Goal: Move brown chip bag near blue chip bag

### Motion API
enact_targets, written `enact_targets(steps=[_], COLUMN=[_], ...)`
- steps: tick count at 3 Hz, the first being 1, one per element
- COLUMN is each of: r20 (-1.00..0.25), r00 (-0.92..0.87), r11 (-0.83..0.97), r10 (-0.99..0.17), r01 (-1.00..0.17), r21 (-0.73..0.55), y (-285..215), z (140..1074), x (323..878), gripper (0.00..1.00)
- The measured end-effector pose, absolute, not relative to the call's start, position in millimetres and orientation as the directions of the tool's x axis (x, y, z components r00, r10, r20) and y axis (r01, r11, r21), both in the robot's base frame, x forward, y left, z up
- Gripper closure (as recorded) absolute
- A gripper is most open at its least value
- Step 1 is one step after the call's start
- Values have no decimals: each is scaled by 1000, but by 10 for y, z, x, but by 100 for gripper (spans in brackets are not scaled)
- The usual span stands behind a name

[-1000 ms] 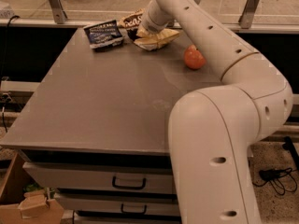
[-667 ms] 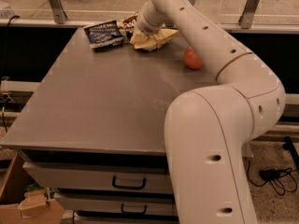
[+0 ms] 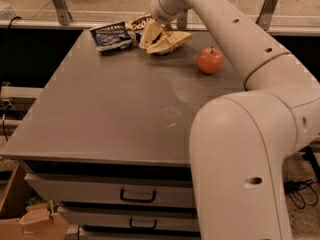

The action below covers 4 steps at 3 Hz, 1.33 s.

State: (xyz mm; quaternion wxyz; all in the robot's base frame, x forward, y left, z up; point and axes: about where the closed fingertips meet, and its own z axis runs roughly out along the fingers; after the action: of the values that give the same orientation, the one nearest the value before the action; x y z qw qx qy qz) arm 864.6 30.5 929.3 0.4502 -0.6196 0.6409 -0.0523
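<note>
- Gripper (image 3: 156,28) is at the far edge of the desk (image 3: 115,114), a bit left of centre, above the brown chip bag (image 3: 167,40).
- Gripper state: can't tell, its tip blends into the crumpled cream bag.
- Brown chip bag sits at the far edge under the gripper. The cream part fans out to the right and the dark part with white lettering pokes out on the left.
- Blue chip bag (image 3: 111,35) lies flat just left of the brown one. They're very close, touching or nearly so, can't tell which.
- Apple (image 3: 209,60) is on the desk to the right of both bags, a little nearer, clear of them.
- The arm (image 3: 235,34) comes in from the near right and reaches over the desk's right side.
- Drawers (image 3: 135,194) are below the desk's near edge, with a cardboard box (image 3: 30,219) on the floor at near left.
</note>
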Motion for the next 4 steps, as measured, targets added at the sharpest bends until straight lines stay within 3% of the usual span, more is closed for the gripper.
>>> enact_targets(steps=[2, 3, 4], r20=[-584, -589, -597], r00=[362, 476, 526], r11=[326, 381, 413], r10=[-727, -652, -606], r01=[-566, -466, -434], r21=[-757, -798, -801], y=[-344, -392, -471], z=[10782, 11337, 11552], x=[7708, 7076, 6804], gripper=[0, 0, 0])
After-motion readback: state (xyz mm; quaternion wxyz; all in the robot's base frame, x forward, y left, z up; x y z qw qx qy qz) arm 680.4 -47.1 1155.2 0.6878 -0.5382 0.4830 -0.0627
